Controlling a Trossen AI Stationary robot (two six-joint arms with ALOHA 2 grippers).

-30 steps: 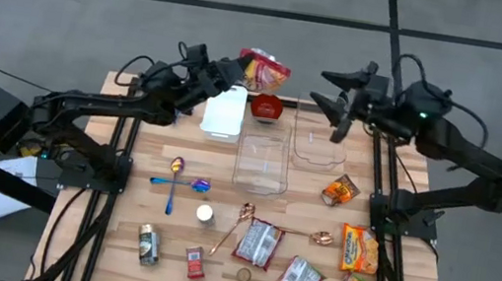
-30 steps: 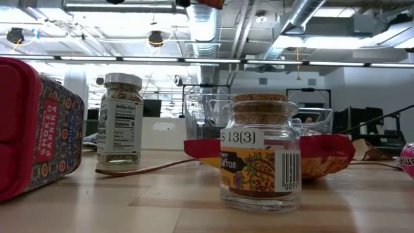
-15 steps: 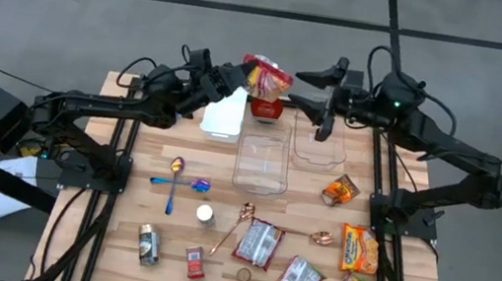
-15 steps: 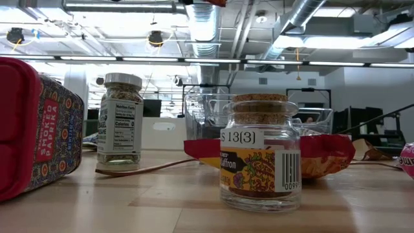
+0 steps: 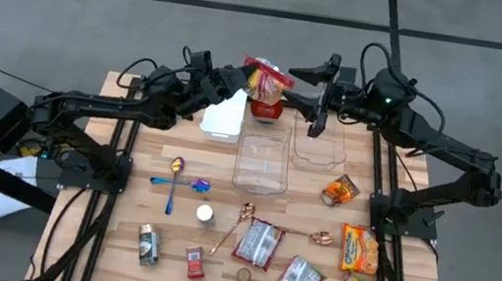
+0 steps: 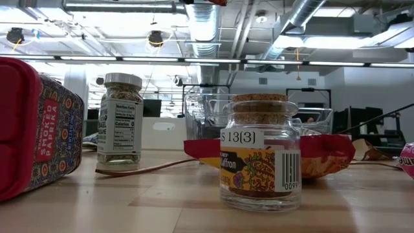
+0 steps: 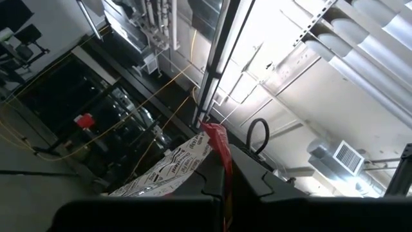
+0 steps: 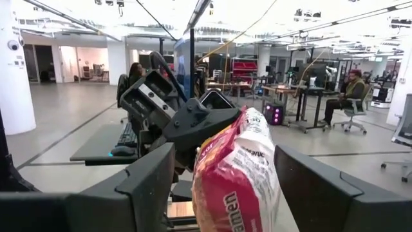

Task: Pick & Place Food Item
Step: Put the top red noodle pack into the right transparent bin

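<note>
A red and yellow ramen packet [image 5: 267, 76] is held in the air over the table's far edge, just beyond a red bowl [image 5: 265, 110]. My left gripper [image 5: 241, 80] is shut on it from the table's left. My right gripper [image 5: 311, 95] is open on the packet's right side. In the right wrist view the packet [image 8: 237, 174] stands between its two spread fingers with a gap on either side, so they touch nothing. The left wrist view shows the packet's red edge [image 7: 217, 143] and pale underside. My left gripper pinches the packet's left end [image 5: 251, 75] between its two fingers, coming tilted upward from the table's left. The packet sticks out past the fingertips toward the right arm, lifted clear of the table and bowl. In the right wrist view it stands on edge.
A white lidded box [image 5: 224, 113] and two clear tubs [image 5: 262, 160] [image 5: 319, 143] sit at the table's far middle. Spoons, jars and several snack packets [image 5: 359, 248] lie toward the near edge. The low view shows a saffron jar [image 6: 259, 155] and a spice jar [image 6: 121, 120].
My right gripper has gone toward the table's left, toward the held packet, staying open, and its fingers now stand on either side of it. The packet stays lifted in my left gripper.
</note>
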